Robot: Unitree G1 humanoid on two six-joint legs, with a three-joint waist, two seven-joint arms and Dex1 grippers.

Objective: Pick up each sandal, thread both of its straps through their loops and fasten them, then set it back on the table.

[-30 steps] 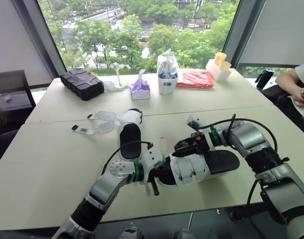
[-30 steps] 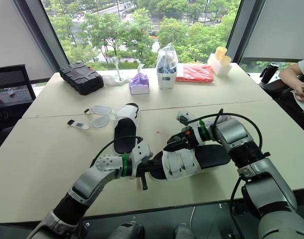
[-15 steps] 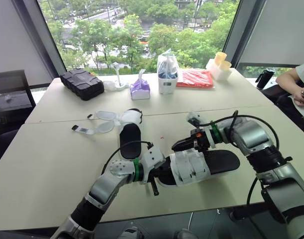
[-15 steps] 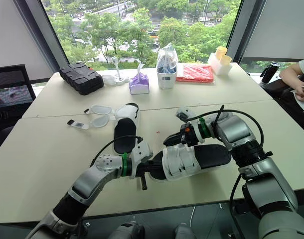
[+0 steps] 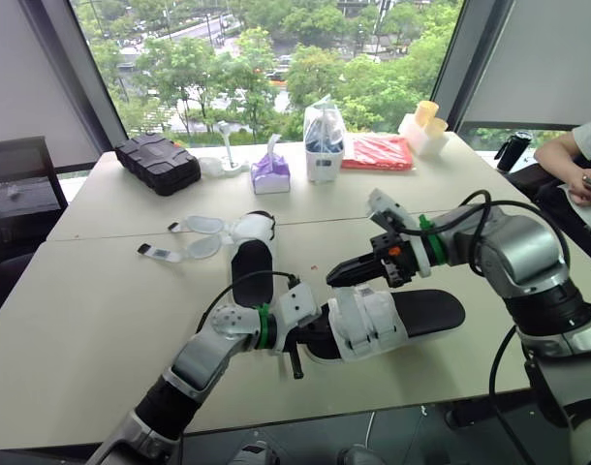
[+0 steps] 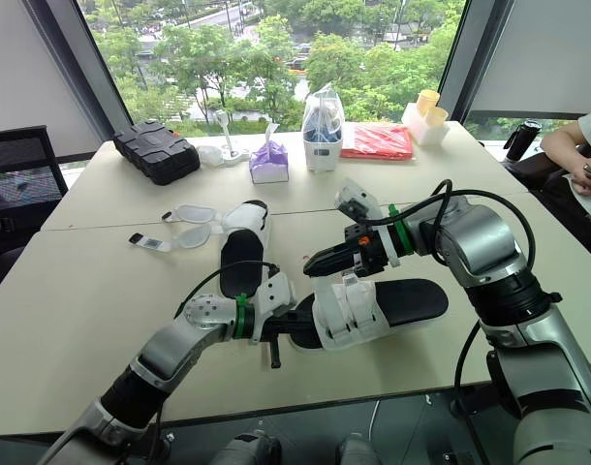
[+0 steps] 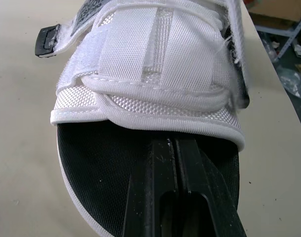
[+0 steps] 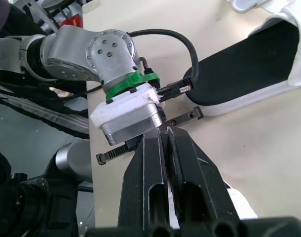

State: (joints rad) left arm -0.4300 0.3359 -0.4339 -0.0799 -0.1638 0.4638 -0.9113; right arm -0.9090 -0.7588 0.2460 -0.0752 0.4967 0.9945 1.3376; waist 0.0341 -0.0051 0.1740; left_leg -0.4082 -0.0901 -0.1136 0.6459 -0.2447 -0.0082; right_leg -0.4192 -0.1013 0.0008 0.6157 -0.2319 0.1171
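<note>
Right hand: the right hand [image 5: 332, 278] has lifted off the near sandal [image 5: 412, 315] and now holds the end of one white strap [image 5: 365, 320], pulling it up. Its fingers are pressed together with a thin white strap between them. A second ago it was low on the straps.

Left hand: the left hand [image 7: 173, 148] has not moved. Its fingers are also pressed together. They lie flat on the black footbed at the toe opening, with the tips under the front strap (this looks more like pinning than gripping).

Near sandal: it lies in the middle of the counter [image 5: 92, 310], near the front edge, with the heel pointing to the robot's right. It has turned a little flatter than before. One strap is pulled up by the right hand and is not closed.

Far sandal: the far sandal [image 5: 252, 266] lies just behind the left arm. Its straps are still spread open on the counter.

Meaning for the task: I judge that the fastening of the near sandal is still under way, because the right hand holds a strap. The right hand must next go on pulling the strap while the left hand stays, and then the work passes to the far sandal.
</note>
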